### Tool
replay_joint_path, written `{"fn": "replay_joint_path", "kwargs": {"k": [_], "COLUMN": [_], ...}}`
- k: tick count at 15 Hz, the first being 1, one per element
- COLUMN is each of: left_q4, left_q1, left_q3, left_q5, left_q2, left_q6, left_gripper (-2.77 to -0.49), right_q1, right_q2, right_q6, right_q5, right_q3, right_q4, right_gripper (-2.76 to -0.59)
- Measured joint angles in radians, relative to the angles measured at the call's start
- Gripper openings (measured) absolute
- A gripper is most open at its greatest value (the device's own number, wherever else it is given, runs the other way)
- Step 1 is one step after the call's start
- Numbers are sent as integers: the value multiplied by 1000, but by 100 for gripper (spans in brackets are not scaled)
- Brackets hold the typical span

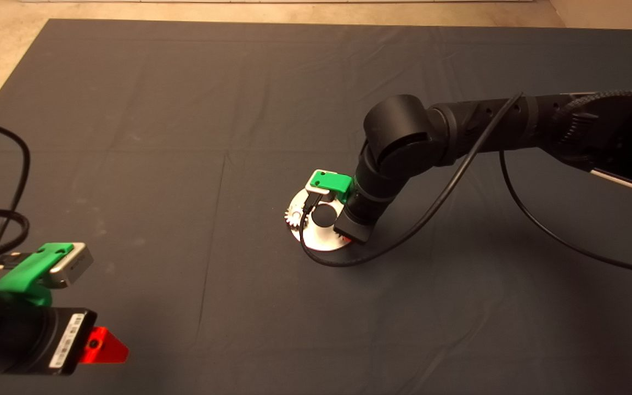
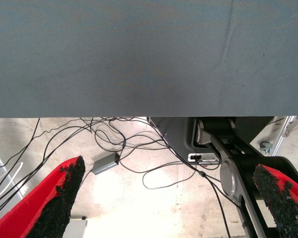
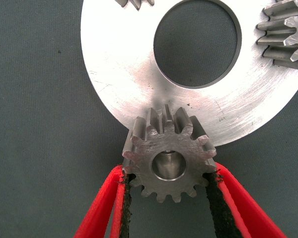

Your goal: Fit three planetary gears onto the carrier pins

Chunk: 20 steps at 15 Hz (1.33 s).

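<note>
Right wrist view: right gripper (image 3: pixel 169 198) pinches gear (image 3: pixel 168 159), seemingly seated on disc (image 3: pixel 124 64).

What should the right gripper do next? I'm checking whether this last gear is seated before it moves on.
Probably open and lift straight up. The right gripper has its pads against a gear at the disc rim, with a pin top showing in its bore; two other gears are already on.

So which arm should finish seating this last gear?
The right. Its gripper already pinches the gear at the disc's edge, with a pin end showing in the bore. Two other gears sit on the disc. The left gripper waits open at the mat's near left corner.
</note>
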<state>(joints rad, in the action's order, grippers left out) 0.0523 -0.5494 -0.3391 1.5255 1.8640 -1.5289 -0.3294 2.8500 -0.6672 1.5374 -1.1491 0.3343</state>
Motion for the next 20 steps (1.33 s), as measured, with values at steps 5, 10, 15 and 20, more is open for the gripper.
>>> {"fn": "replay_joint_path", "kwargs": {"k": [5, 10, 15, 20], "left_q4": [0, 0, 0, 0], "left_q1": [0, 0, 0, 0], "left_q3": [0, 0, 0, 0], "left_q5": [0, 0, 0, 0], "left_q2": [0, 0, 0, 0], "left_q6": [0, 0, 0, 0], "left_gripper": [-80, -80, -80, -80], "right_q1": [0, 16, 23, 23], "right_q2": [0, 0, -1, -2], "right_q6": [0, 0, 0, 0], "right_q5": [0, 6, 4, 4], "right_q3": [0, 0, 0, 0], "right_q4": [2, 10, 14, 14], "right_gripper": [-243, -243, -243, -241]}}
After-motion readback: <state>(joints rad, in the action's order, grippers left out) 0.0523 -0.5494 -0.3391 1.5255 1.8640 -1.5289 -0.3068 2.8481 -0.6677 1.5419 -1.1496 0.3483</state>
